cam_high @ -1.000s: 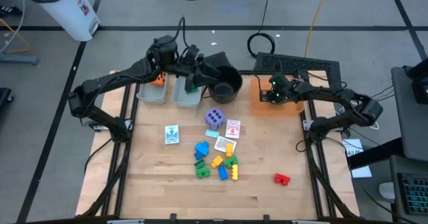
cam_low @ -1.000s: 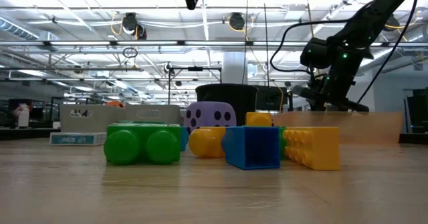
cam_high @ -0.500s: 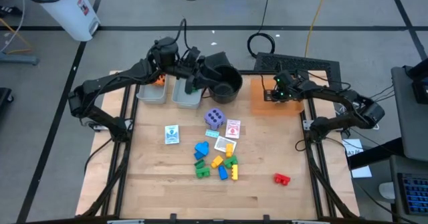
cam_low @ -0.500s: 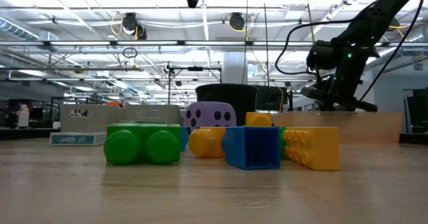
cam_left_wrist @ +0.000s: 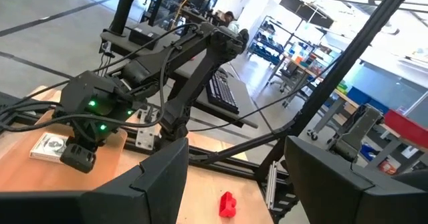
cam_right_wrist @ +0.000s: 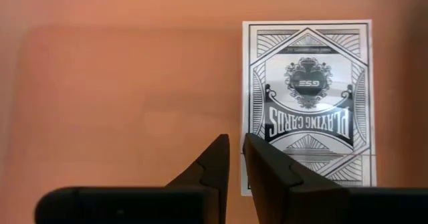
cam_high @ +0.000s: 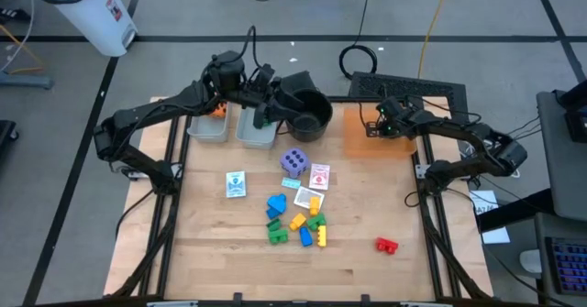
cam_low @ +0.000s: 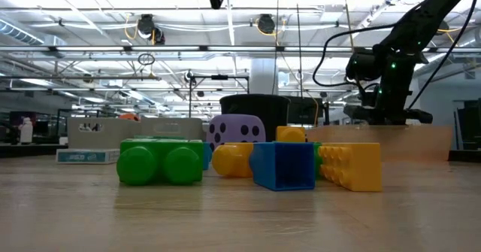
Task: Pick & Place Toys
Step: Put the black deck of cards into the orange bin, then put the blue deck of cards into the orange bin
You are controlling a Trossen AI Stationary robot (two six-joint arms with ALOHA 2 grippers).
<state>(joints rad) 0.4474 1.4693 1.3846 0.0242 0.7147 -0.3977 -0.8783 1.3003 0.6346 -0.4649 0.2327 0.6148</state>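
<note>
The toys lie mid-table: a purple die [cam_high: 293, 162], two picture cards [cam_high: 236, 184] [cam_high: 319, 176], a heap of coloured blocks [cam_high: 298, 220] and a lone red block [cam_high: 386, 245]. An orange die [cam_high: 218, 110] and a green block [cam_high: 264, 120] sit in the grey bins. A black-and-white card pack [cam_right_wrist: 307, 103] lies flat in the orange tray [cam_high: 399, 144] at the far right. My right gripper [cam_right_wrist: 235, 150] [cam_high: 378, 128] points down over the pack's edge, shut. My left gripper [cam_left_wrist: 237, 170] [cam_high: 268, 94] hangs open and high by the black pot [cam_high: 307, 115]. My right gripper comes at the card pack from above, slanting, with its fingertips [cam_right_wrist: 257, 154] over one long edge [cam_right_wrist: 249, 117] of the pack, which lies flat on the tray floor. Whether the tips touch the pack, I cannot tell.
Two grey bins [cam_high: 209, 129] [cam_high: 248, 135] and the round black pot stand along the far edge. Bare wood lies near the front edge and at the left. A keyboard [cam_high: 408, 87] sits beyond the tray.
My right gripper has shifted a little toward the table's right edge above the orange tray and has tipped more steeply downward. The toys have stayed where they were.
</note>
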